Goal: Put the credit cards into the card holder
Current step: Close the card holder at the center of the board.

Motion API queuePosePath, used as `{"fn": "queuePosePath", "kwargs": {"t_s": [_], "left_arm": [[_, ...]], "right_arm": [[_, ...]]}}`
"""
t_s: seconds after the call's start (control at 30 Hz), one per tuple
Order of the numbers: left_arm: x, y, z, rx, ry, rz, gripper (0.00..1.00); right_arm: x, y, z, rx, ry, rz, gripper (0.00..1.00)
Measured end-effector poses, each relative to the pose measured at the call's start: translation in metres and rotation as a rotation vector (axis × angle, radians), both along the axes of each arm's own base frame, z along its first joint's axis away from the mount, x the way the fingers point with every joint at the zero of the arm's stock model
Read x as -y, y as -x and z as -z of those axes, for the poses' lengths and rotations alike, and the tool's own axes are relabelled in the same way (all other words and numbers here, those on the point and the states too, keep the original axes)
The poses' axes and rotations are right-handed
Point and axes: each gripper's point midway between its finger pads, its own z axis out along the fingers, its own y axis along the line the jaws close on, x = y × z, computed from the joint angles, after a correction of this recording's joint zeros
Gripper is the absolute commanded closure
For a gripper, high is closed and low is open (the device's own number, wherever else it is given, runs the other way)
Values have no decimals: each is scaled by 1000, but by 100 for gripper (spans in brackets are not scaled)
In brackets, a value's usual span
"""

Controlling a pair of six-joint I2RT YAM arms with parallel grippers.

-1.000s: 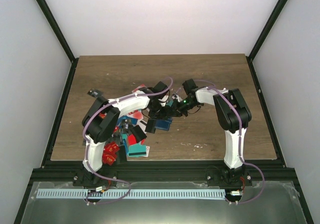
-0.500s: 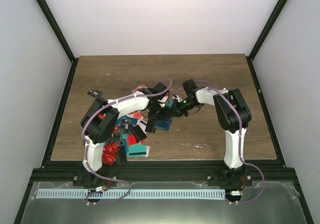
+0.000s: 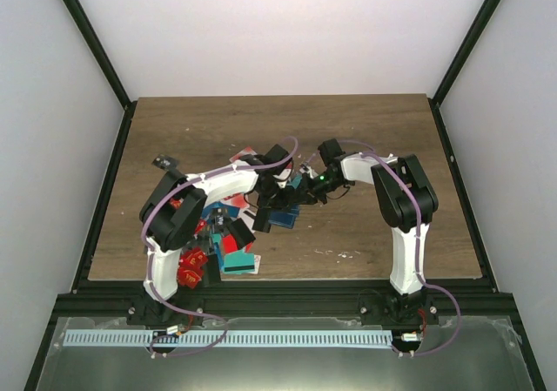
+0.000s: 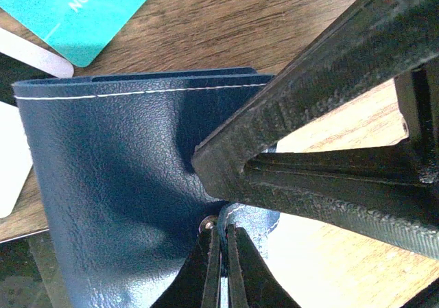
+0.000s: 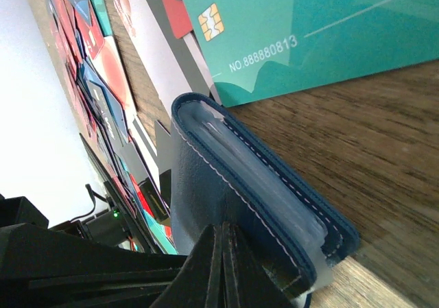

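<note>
Top: no visible motion over the last second. The card holder point(image 3: 280, 219) stays between left gripper point(image 3: 264, 208) and right gripper point(image 3: 296, 197), with the credit cards point(image 3: 228, 250) scattered to its left.
Left wrist: fingers nearly closed, pinching the holder's tab.
Right wrist: fingers narrow, clamped on its cover, teal card point(image 5: 309, 33) just behind.
We read this as stalled at opening, with nothing loaded.

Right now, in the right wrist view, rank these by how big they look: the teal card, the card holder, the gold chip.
1. Teal card and card holder: too alike to rank, since the holder sits nearer the camera and the card is cut off by the frame.
2. Gold chip: plainly smallest.
</note>
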Motion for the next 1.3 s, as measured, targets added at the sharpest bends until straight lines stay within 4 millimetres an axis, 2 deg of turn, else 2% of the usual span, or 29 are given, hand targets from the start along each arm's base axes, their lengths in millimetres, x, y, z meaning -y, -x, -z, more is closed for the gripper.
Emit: {"fn": "queuePosePath", "kwargs": {"t_s": [0.4,0.6,1.0,1.3], "left_arm": [[2,-8,3,-48,23,38,96],[0,-6,10,-110,0,47,96],[-4,-3,17,-106,3,53,96],[-6,-2,20,-216,191,12,96]], "right_arm": [[0,1,1,9,-12,1,99],[-1,1,0,7,-18,5,99],[0,0,-1,-1,-11,17,99],[6,4,-1,-6,40,26,99]]}}
